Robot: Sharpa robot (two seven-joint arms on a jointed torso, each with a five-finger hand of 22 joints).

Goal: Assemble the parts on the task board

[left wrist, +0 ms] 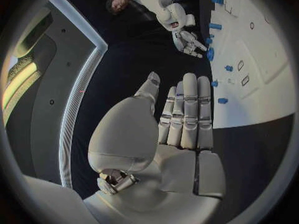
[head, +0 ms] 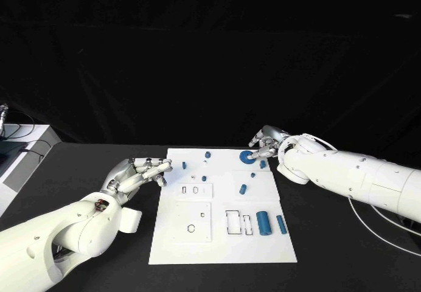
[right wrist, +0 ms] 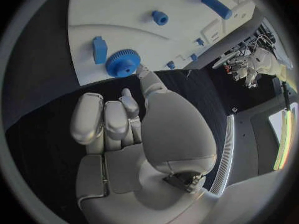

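Two silver hands flank the white task board [head: 224, 243] on the black tabletop [head: 333, 243], neither holding a part. The left hand [head: 136, 174] hovers just beside the board's left edge, its fingers [left wrist: 190, 109] extended side by side and empty. The right hand [head: 267, 143] sits at the board's far right corner, fingers loosely curled with nothing in them, one fingertip reaching toward the blue gear [head: 248, 157] that lies flat there; whether it touches the gear cannot be told.

Judged from here, the gear is the likely next pick, and its place at the board's corner is the risk: a fingertip pushing from the side rather than closing around it could slide the flat, toothed disc off the board onto the tabletop, or knock the small blue block [right wrist: 99, 50] lying just beside it.

Counted in the head view: one gear, two blue cylinders [head: 263, 222] lying side by side at the near right, and about seven smaller blue pieces, among them a peg [head: 243, 189], scattered over the far half, though some are too small to identify. Several outlined recesses [head: 233, 222] sit unfilled on the near half, so the assembly appears to be at an early stage.
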